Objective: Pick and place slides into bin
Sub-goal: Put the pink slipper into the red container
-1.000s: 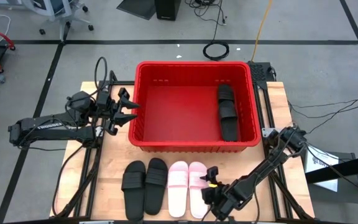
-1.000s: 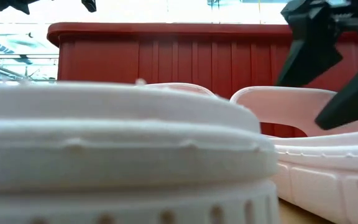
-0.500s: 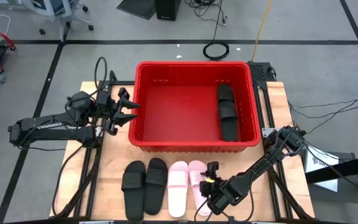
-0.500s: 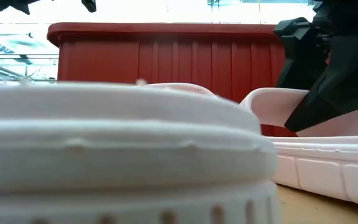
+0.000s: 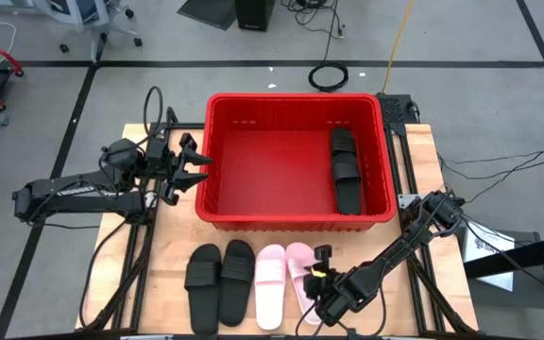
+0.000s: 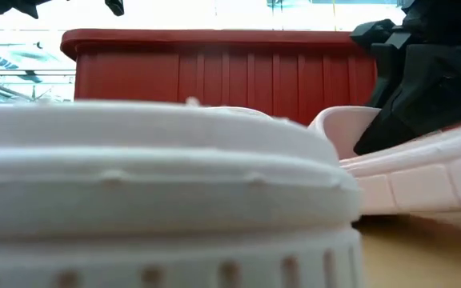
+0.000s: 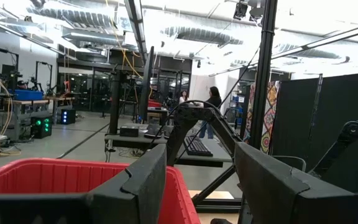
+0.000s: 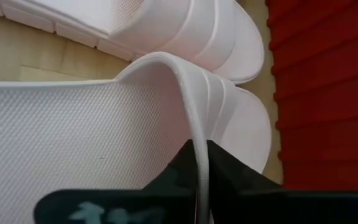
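Bare plywood table (image 5: 173, 241): just outside the red bin's (image 5: 296, 219) near wall, the right gripper (image 5: 317, 280) pinches the strap of a pink slide (image 8: 73, 137). Light, bendy foam, likely. Left gripper (image 5: 189, 162) waits beside the bin, fingers apart.

The right claw (image 5: 316, 280) has moved in from beside the right-hand pink slide (image 5: 301, 273) at the worktop's (image 5: 178, 236) front edge and now sits over it — its fingers, spread a second ago, are now clamped on the edge of the strap (image 8: 194, 106). That slide has swung away from its mate — in the low view, it now rides tilted, one side lifted off the wood.
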Robot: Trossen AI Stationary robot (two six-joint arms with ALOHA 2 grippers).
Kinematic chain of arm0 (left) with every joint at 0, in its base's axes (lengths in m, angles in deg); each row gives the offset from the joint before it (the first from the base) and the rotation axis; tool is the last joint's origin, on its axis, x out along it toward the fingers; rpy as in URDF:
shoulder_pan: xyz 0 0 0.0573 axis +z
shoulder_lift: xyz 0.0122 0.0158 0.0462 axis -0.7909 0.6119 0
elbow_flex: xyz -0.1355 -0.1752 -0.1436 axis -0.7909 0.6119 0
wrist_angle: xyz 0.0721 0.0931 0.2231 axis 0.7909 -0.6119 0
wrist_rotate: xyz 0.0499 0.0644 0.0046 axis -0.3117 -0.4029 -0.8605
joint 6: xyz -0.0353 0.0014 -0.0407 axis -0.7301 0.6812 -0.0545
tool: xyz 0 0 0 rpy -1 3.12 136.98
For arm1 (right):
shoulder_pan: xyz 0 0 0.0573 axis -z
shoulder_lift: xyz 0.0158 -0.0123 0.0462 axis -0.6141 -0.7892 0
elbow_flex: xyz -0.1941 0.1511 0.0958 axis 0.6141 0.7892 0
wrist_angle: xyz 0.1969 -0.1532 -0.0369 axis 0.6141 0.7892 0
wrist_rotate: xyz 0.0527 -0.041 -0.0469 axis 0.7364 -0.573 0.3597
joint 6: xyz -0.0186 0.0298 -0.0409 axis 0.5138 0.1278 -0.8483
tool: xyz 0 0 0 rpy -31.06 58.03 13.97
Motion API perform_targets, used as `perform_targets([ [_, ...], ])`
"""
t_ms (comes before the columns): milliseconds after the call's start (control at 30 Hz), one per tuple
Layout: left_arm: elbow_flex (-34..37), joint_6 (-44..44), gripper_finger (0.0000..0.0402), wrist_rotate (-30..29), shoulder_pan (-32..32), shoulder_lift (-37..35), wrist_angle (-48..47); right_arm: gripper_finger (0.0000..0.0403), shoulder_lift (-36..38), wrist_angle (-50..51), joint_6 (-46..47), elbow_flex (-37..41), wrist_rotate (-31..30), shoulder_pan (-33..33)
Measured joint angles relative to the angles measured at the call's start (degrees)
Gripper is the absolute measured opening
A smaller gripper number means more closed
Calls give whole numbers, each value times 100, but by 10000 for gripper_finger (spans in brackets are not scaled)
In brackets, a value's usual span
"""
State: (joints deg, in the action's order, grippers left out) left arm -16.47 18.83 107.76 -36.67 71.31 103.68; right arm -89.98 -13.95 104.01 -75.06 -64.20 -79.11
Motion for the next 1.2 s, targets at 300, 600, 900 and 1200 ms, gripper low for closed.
perform_targets([
  [300,0,0,198,0,0,-1,-2,5,18,-9,-94,-2,504,104],
  [600,0,36,198,0,0,-1,-2,5,435,423,-245,9,689,130],
  [900,0,44,198,0,1,-1,-2,7,1327,632,-403,10,823,121],
  [1200,0,46,198,0,1,-1,-1,6,2194,-142,-1861,9,1048,252],
])
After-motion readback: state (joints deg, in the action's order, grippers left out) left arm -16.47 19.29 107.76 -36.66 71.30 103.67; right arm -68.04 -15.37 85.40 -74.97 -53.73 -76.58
